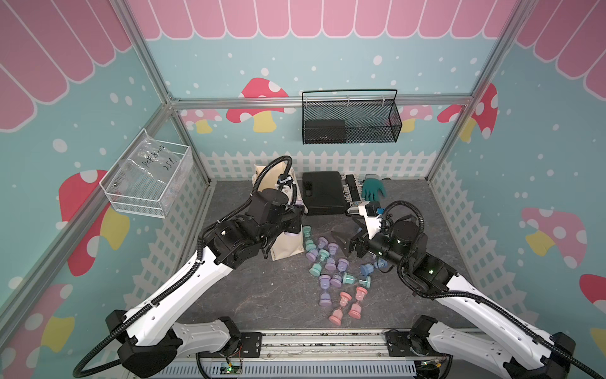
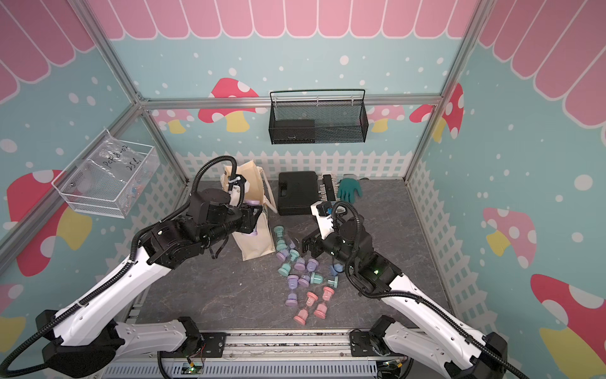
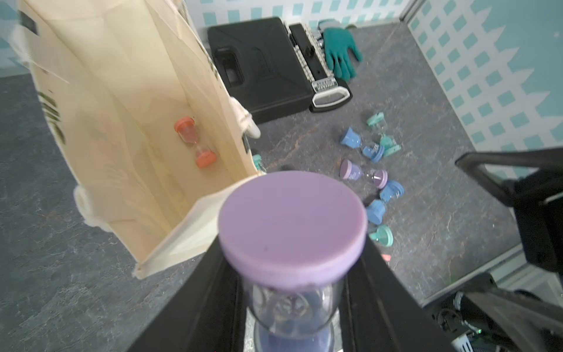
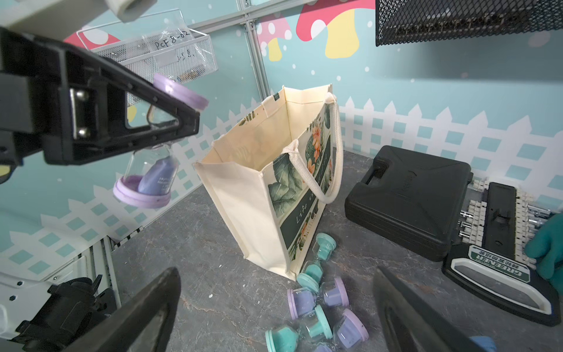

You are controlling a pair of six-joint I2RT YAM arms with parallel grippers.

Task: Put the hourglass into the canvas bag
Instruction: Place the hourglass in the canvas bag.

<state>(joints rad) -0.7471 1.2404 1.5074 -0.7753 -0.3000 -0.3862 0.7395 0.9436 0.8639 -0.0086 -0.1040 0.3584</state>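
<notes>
The cream canvas bag point(image 1: 286, 244) point(image 4: 243, 195) stands upright and open at the back left of the table. My left gripper point(image 3: 292, 243) point(image 4: 182, 122) is shut on a purple hourglass point(image 3: 292, 225) point(image 4: 146, 183), gripping its glass middle. It holds the hourglass in the air at the near end of the bag's mouth. An orange hourglass point(image 3: 195, 141) lies on the bag's bottom. Several purple, teal, blue and pink hourglasses point(image 1: 331, 272) point(image 2: 305, 279) lie scattered on the table right of the bag. My right gripper point(image 4: 275, 274) point(image 1: 347, 233) hangs open over this pile, holding nothing.
A flat black hard case point(image 1: 323, 192), a socket set point(image 1: 352, 193) and a green glove point(image 1: 372, 188) lie at the back of the table. A black mesh basket point(image 1: 351, 121) hangs on the back wall. On the left wall hangs a white wire basket point(image 1: 147, 177).
</notes>
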